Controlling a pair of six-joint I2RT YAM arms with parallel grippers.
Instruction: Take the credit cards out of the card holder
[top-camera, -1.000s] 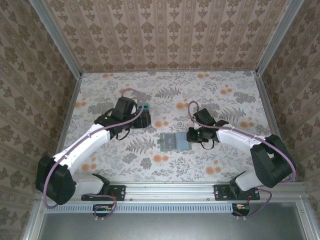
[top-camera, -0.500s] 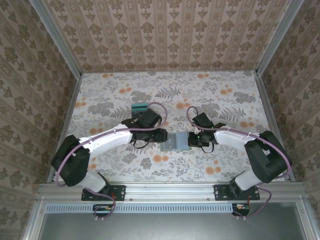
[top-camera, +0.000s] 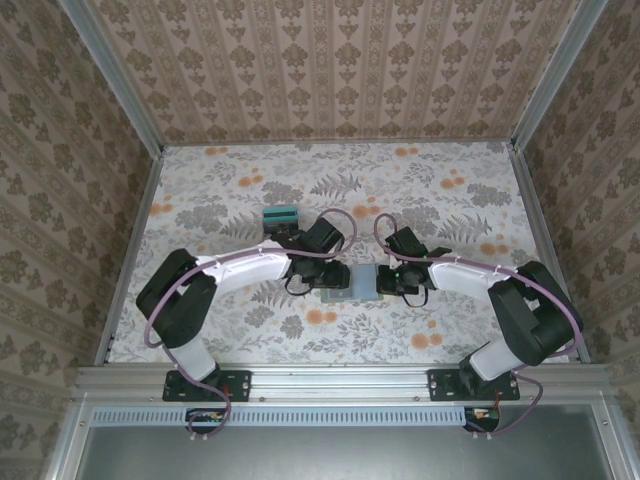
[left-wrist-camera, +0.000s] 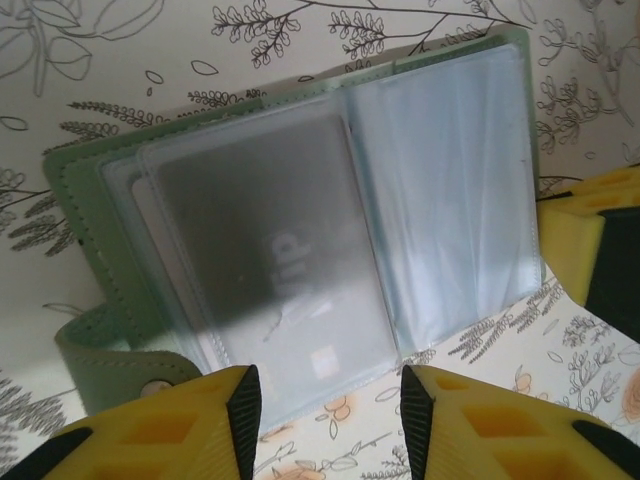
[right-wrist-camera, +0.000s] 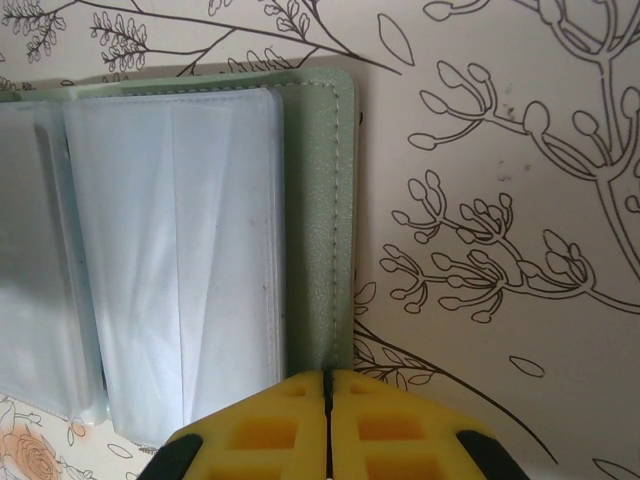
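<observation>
Left end effector (left-wrist-camera: 328, 400) spread over card holder (left-wrist-camera: 78, 195); credit card (left-wrist-camera: 265, 250) blurred.

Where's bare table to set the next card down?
Bare: far-right corner of the table past the right arm, plus the near strip before the card holder. Crowded: centre, left gripper and right gripper flanking the holder, card stack just behind.

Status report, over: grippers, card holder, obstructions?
Right gripper shut, tips at the edge of the open grey-green bifold card holder. Left gripper open, at the pale grey plastic card inside it. Teal card stack set apart behind; nothing blocking.
</observation>
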